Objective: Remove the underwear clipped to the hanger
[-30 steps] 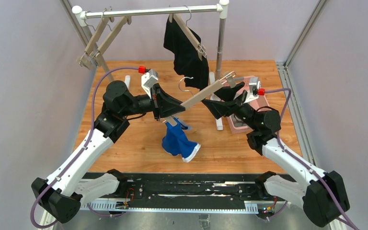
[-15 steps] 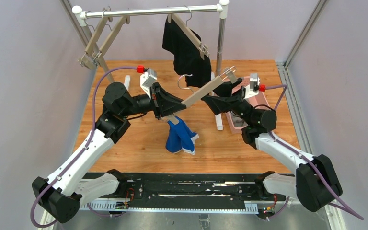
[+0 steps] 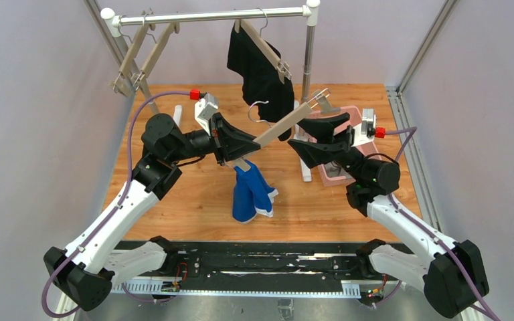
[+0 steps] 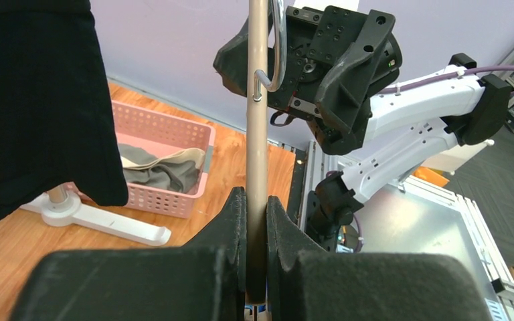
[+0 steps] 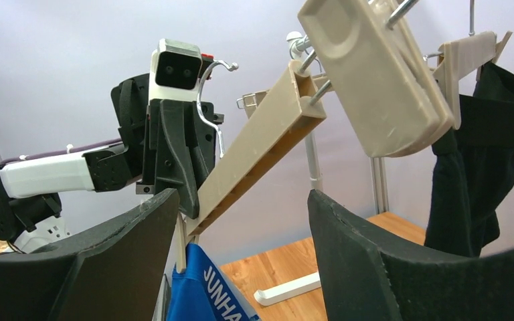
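Note:
My left gripper (image 3: pixel 244 152) is shut on the lower end of a tan clip hanger (image 3: pixel 284 127), which tilts up to the right; the left wrist view shows the bar (image 4: pixel 258 100) pinched between the pads (image 4: pixel 239 221). The blue briefs (image 3: pixel 251 194) with white lettering hang from its lower clip clear above the table, and show in the right wrist view (image 5: pixel 201 287). My right gripper (image 3: pixel 308 138) is open under the hanger's free upper clip (image 5: pixel 381 87), holding nothing. The black briefs (image 3: pixel 261 70) hang clipped on a second hanger on the rail. The grey briefs (image 4: pixel 160 170) lie in the pink basket.
A rail (image 3: pixel 214 15) on white posts spans the back, with two bare hangers (image 3: pixel 137 57) at its left end. The pink basket (image 4: pixel 167 134) stands at the right, behind my right arm. A white stand foot (image 3: pixel 306 170) lies on the table near it.
My right wrist has swung to the right and its gripper has stayed open beneath the upper clip. The blue briefs have drawn in and hang narrower. The hanger has risen slightly.

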